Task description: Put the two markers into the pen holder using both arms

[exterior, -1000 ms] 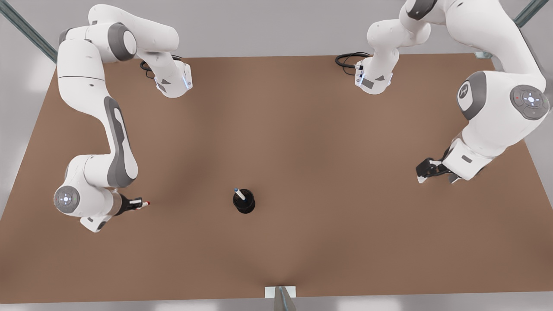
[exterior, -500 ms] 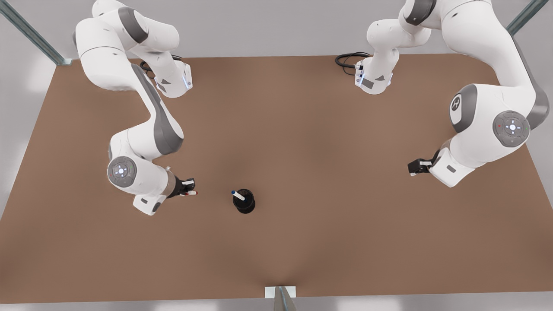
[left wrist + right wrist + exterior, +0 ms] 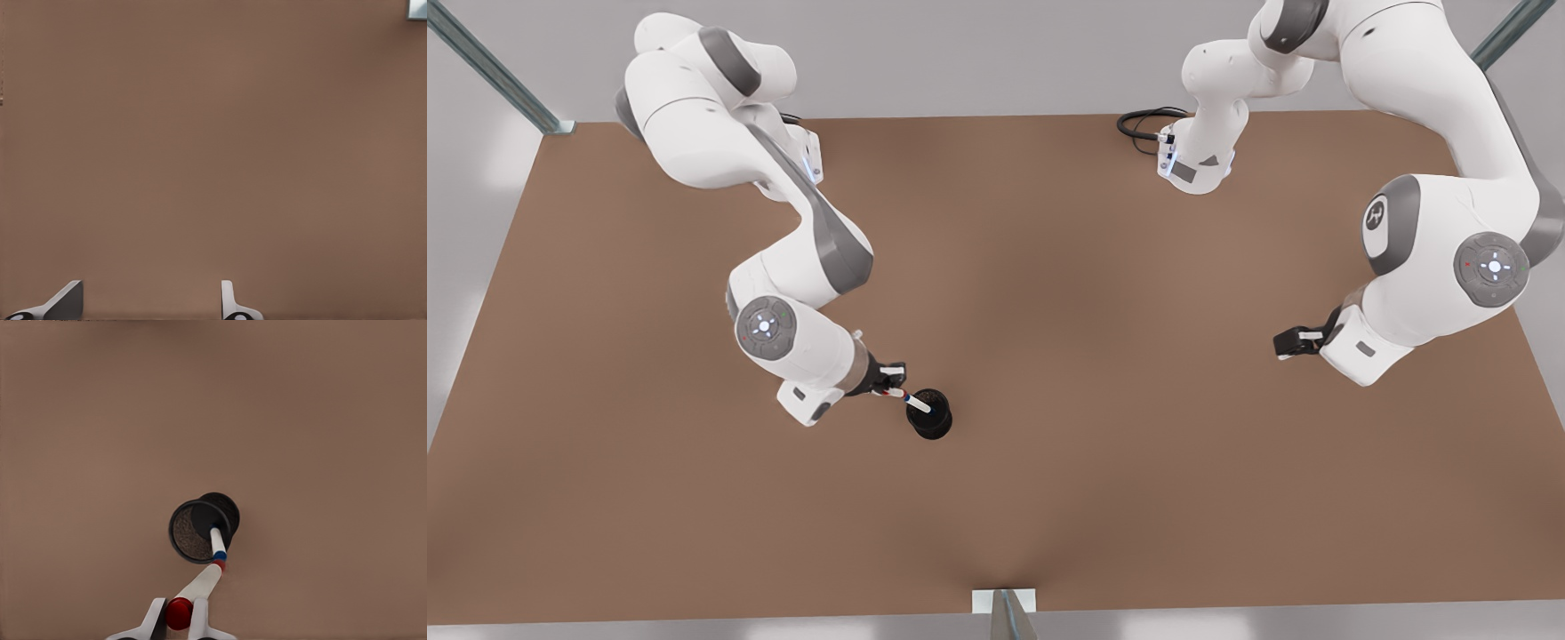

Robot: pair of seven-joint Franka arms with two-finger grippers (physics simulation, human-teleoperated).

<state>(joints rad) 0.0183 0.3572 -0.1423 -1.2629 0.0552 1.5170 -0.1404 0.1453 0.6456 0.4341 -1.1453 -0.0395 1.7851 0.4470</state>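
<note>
The black pen holder (image 3: 932, 420) (image 3: 185, 535) stands upright near the table's middle. The blue-capped marker (image 3: 919, 404) (image 3: 217, 542) leans inside it, blue end up. On the front view's left, my right gripper (image 3: 890, 385) (image 3: 179, 615) is shut on the red-capped marker (image 3: 895, 392) (image 3: 200, 584). That marker's free red end nearly meets the blue marker's top, just beside the holder's rim. My left gripper (image 3: 1288, 345) (image 3: 150, 303) waits open over bare table at the front view's right, with nothing between its fingers.
The brown table (image 3: 1049, 498) spreads wide around the holder. Both arm bases (image 3: 1196, 164) and a black cable (image 3: 1143, 120) sit along the far edge. A small white bracket (image 3: 1003, 600) marks the near edge.
My right arm has swung toward the front view's right, carrying the red-capped marker from far off up to the pen holder. The left arm has barely shifted.
</note>
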